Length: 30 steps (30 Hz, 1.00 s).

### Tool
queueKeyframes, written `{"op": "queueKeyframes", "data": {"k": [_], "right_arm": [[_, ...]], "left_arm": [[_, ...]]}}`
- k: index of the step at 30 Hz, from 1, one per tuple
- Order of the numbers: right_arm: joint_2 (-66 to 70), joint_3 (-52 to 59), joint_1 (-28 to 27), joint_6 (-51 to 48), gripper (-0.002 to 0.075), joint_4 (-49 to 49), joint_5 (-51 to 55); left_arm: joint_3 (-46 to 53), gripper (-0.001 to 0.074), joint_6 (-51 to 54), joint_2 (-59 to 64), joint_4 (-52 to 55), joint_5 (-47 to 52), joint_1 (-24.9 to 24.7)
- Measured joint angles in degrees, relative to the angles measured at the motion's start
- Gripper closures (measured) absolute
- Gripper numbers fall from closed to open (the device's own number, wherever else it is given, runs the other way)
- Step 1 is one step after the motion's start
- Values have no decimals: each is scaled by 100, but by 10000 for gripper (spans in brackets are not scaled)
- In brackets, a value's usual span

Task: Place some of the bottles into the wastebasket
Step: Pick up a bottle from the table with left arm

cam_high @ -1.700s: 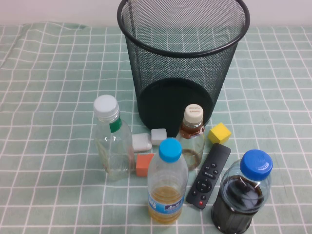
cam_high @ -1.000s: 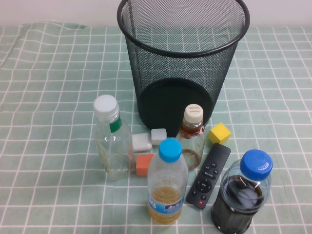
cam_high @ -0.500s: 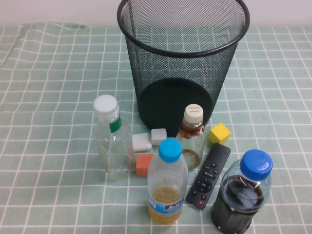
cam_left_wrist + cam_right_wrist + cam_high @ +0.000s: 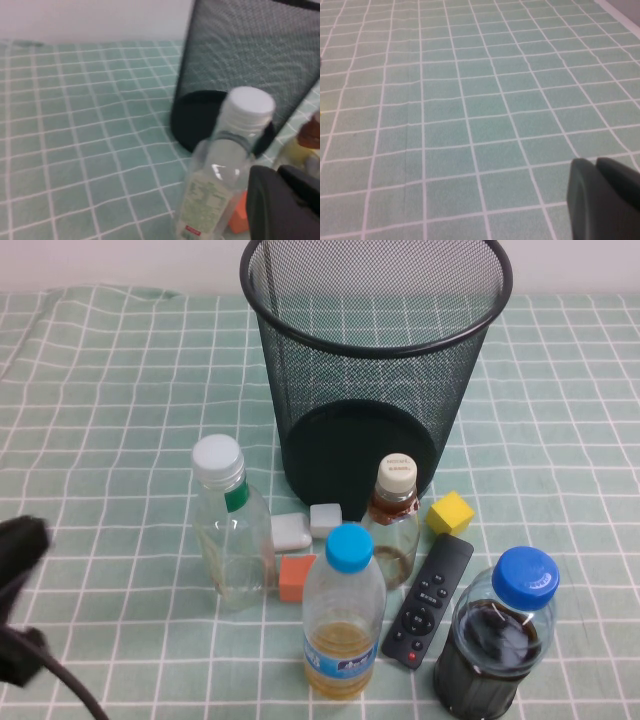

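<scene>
My left claw (image 4: 20,545) sits at the near left edge of the counter (image 4: 100,420), clenched on nothing, at about nine o'clock from the cluster of bottles. My right claw (image 4: 602,200) is clenched too, empty, above bare green checked cloth (image 4: 460,100); the high view does not show it.

Nearest me stand the blue-capped bottle of yellow liquid (image 4: 343,615) and, at its three o'clock, the squat blue-capped bottle of dark liquid (image 4: 497,635), with a black remote (image 4: 428,600) lying between them. Just beyond, at ten o'clock from the yellow one, the white-capped clear bottle (image 4: 230,525) stands upright, an orange block (image 4: 295,577) beside its base. At twelve o'clock from the yellow bottle is the small cream-capped bottle (image 4: 392,520), upright, brownish liquid inside. Two pale blocks (image 4: 305,525) and a yellow block (image 4: 450,512) flank it.

Farthest, the black mesh wastebasket (image 4: 375,360) stands upright just behind the cream-capped bottle.
</scene>
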Motion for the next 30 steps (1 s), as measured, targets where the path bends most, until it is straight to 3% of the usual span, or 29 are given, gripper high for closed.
{"op": "queueKeyframes", "data": {"k": [3,8,17,23,26,30], "right_arm": [[0,0,0,0,733,0,0],[0,0,0,0,733,0,0],[0,0,0,0,733,0,0],[0,0,0,0,733,0,0],[0,0,0,0,733,0,0],[0,0,0,0,733,0,0]], "left_arm": [[-24,740,81,350,361,-405,-874],[-24,739,121,933,466,-1339,-1503],[207,739,137,1812,525,-3003,-1600],[1236,724,-948,1904,1972,-4942,-1652],[1417,610,-1486,2071,2432,-5322,-1657],[1427,310,-1918,2454,2611,-5882,-1657]]}}
